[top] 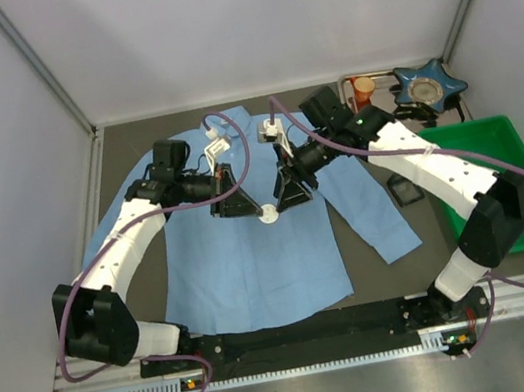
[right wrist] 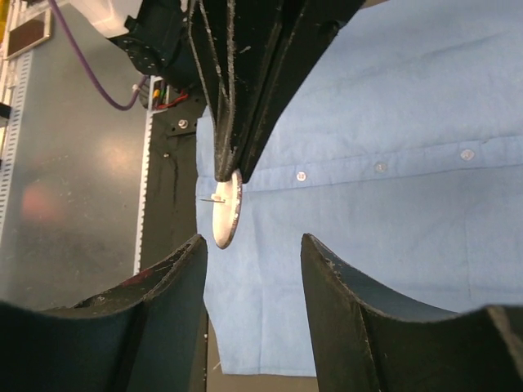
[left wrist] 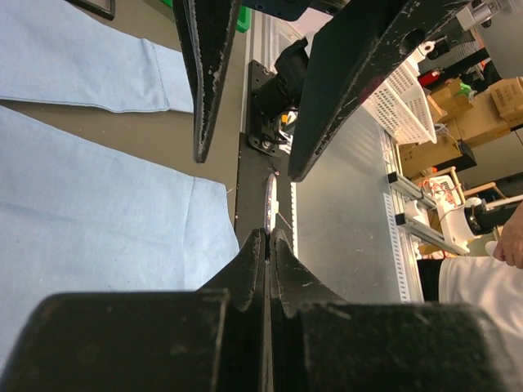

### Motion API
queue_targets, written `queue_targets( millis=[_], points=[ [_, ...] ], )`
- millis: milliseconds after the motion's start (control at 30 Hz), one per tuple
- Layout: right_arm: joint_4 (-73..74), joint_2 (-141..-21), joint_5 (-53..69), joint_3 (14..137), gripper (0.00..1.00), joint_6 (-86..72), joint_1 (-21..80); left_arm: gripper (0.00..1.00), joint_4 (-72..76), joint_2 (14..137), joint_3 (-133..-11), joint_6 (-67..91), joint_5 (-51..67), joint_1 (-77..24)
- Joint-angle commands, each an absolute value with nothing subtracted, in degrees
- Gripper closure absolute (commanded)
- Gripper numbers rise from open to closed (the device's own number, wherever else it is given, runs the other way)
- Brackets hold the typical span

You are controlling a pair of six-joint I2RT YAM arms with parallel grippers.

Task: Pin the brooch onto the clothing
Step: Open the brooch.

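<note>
The clothing is a light blue button-up shirt (top: 251, 249) lying flat, collar at the far end; it also shows in the left wrist view (left wrist: 90, 237) and the right wrist view (right wrist: 409, 163). The brooch (top: 268, 215) is a small white disc held over the shirt's button line. My left gripper (top: 252, 210) is shut on the brooch's edge; it is edge-on in the left wrist view (left wrist: 269, 204) between the closed fingertips (left wrist: 255, 245). In the right wrist view the brooch (right wrist: 227, 211) hangs from those fingers, its pin pointing sideways. My right gripper (right wrist: 253, 249) is open and empty, facing the brooch close by (top: 284, 202).
A green bin (top: 511, 137) stands at the right. A blue star-shaped dish (top: 430, 83) and an orange item (top: 363, 89) are at the back right. A small black object (top: 403, 189) lies beside the shirt's right sleeve. White walls enclose the table.
</note>
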State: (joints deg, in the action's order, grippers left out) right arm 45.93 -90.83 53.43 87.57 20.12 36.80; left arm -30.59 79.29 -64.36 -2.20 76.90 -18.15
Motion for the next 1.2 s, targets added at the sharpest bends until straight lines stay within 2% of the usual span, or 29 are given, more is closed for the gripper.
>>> queue_targets(
  millis=[0,300,500,567,667,733,767,800,833,867,900,933,967,1033,1067,1100,1133,1167],
  points=[
    [45.61,-90.09,59.14,89.12,0.50,20.39,37.35,1.00,-31.81,79.01,-66.36,-4.83,78.31,-18.54],
    [45.53,-92.46,57.84,89.47,0.52,17.41,37.97,1.00,-32.87,78.75,-66.36,-6.68,78.31,-18.81],
    [45.62,-94.22,57.22,90.09,0.62,15.91,38.23,1.00,-32.96,78.75,-66.62,-7.21,77.61,-18.81],
    [45.70,-94.13,57.30,90.00,0.72,15.73,38.32,1.00,-33.05,78.75,-66.62,-7.21,77.17,-18.90],
    [45.44,-94.31,58.62,90.09,1.00,14.95,38.41,1.00,-33.05,79.01,-66.97,-6.86,75.68,-18.90],
    [45.26,-95.01,59.23,90.70,1.00,13.46,38.32,1.00,-31.74,79.54,-67.59,-3.54,75.59,-18.81],
    [44.22,-95.36,59.15,91.14,1.00,11.62,38.41,0.98,-29.73,79.72,-67.67,-0.99,74.28,-18.81],
    [42.99,-95.71,58.80,91.93,1.00,10.04,38.23,0.89,-24.31,79.46,-67.33,2.86,73.66,-17.85],
    [40.72,-96.06,58.71,91.93,1.00,7.50,36.93,0.77,-20.17,79.37,-66.98,10.38,73.39,-16.62],
    [30.17,-96.15,58.97,91.50,1.00,-2.62,35.52,0.53,-13.95,79.02,-66.02,16.64,73.48,-15.13],
    [23.71,-96.24,58.89,90.19,1.00,-8.90,33.94,0.48,5.43,77.88,-62.53,24.18,72.87,-11.03],
    [15.90,-96.59,58.54,89.65,1.00,-15.23,32.01,0.42,15.80,77.18,-60.23,41.14,71.21,-8.29],
    [9.47,-97.64,57.14,89.39,1.00,-27.13,28.95,0.33,25.22,76.56,-57.94,48.96,67.19,-3.04],
    [-4.62,-98.87,55.12,90.08,1.00,-36.43,26.64,0.27,45.94,76.55,-53.53,64.16,62.25,1.38],
    [-8.23,-99.31,52.76,89.83,1.00,-45.26,25.24,0.26,48.58,76.90,-53.26,66.60,60.92,3.06],
    [-18.27,-99.32,51.26,87.82,1.00,-50.22,24.44,0.25,49.04,77.69,-54.04,68.01,58.73,4.64],
    [-21.24,-98.97,48.98,86.58,1.00,-54.80,24.00,0.25,48.61,77.87,-54.57,67.94,58.45,5.18],
    [-17.27,-98.62,44.17,87.70,1.00,-55.37,23.99,0.25,48.78,77.87,-54.41,67.33,57.58,5.01]
  ],
)
